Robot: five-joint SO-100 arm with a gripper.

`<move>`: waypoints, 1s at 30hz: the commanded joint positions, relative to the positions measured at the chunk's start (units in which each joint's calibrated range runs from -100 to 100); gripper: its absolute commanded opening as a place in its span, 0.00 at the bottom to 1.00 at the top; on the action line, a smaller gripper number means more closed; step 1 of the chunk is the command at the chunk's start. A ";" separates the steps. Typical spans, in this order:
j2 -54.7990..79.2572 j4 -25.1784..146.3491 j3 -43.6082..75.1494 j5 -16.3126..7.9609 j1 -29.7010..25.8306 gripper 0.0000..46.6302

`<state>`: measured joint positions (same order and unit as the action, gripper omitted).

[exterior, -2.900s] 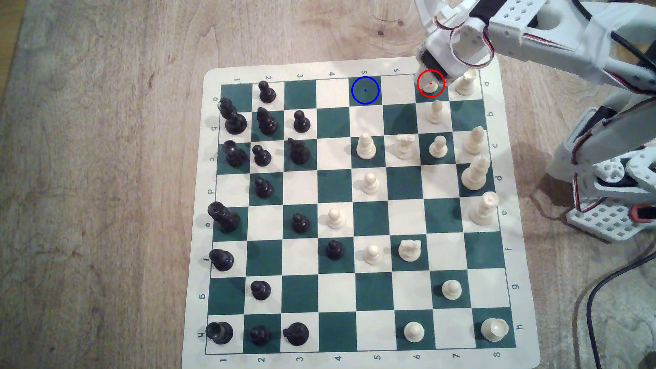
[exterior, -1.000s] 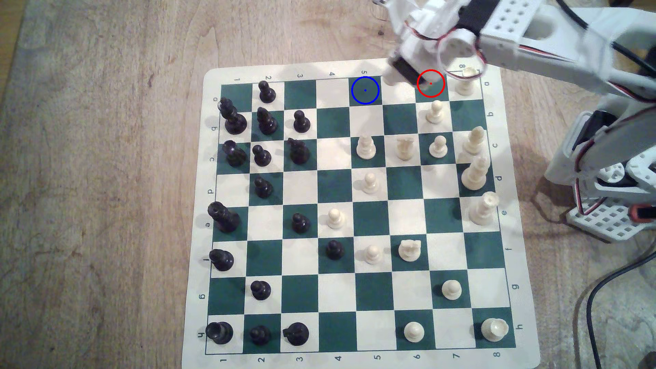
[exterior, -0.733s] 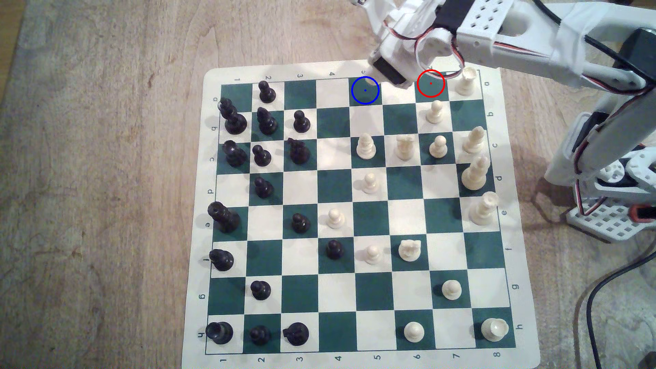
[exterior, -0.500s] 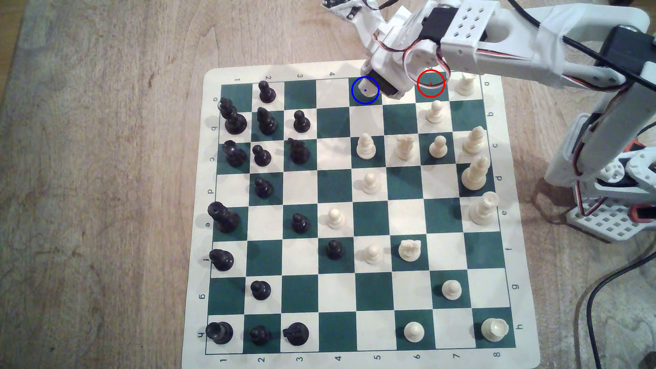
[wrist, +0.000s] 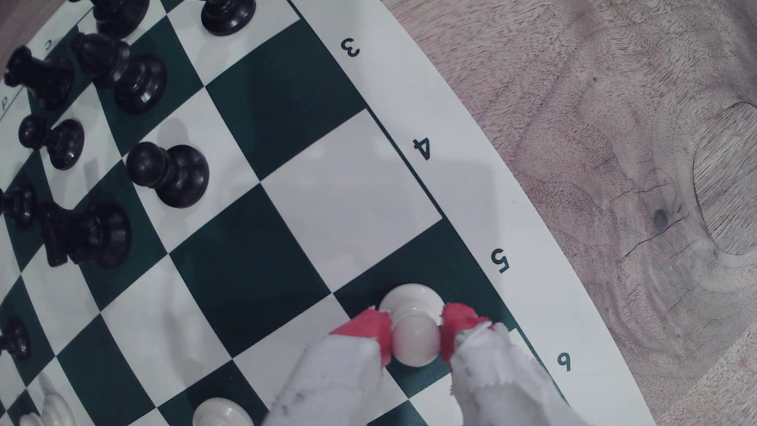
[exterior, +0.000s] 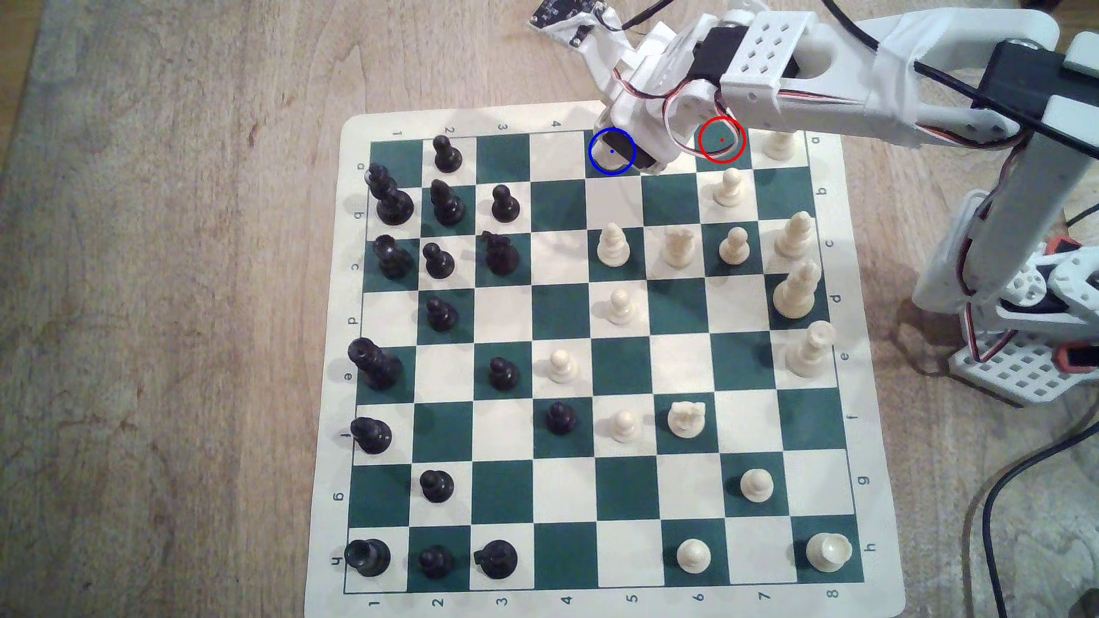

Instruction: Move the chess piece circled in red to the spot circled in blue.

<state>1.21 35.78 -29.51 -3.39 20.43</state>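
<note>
My gripper [wrist: 414, 340] is shut on the chess piece [wrist: 413, 323], a cream pawn; the red-taped fingertips [wrist: 370, 327] pinch its ball head from both sides. The pawn stands upright with its round base low over or on the dark green square beside the printed 5; I cannot tell whether it touches. In the exterior view my gripper [exterior: 615, 151] covers the spot [exterior: 594, 169], the blue-ringed square in the board's far row, and hides the pawn. The red-ringed green square [exterior: 713, 133], two squares toward the exterior view's right, has no piece on it; a wire loop crosses it.
A cream rook [exterior: 779, 142] stands just beyond the red ring at the exterior view's right, a cream pawn [exterior: 728, 187] one row nearer. A cream piece [exterior: 612, 246] is two rows nearer than the spot. Black pieces [exterior: 446, 154] crowd the left columns. The arm's base [exterior: 1023, 356] sits right of the board.
The gripper carried the pawn from the red-ringed square toward the exterior view's left, reached the blue ring and came down over it. The red-ringed square is now bare.
</note>
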 commanded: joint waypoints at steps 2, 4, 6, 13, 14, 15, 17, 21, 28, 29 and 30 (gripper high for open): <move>-0.96 -0.81 3.94 0.00 0.10 0.03; -0.96 -0.97 3.94 0.05 0.26 0.03; -0.96 -1.13 3.94 0.20 0.50 0.04; -0.96 -1.30 3.67 0.39 0.96 0.04; -0.96 -1.30 3.58 0.39 1.04 0.04; -1.05 -1.30 3.40 0.39 1.20 0.04; -1.21 -1.30 3.12 0.39 1.20 0.04; -1.30 -1.30 2.40 0.39 0.65 0.09; -2.32 -4.49 0.31 0.05 0.96 0.28; -2.57 -4.49 0.31 -0.05 1.04 0.30; -2.83 -4.49 0.22 -0.15 1.12 0.32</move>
<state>1.30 32.51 -29.51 -2.91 21.31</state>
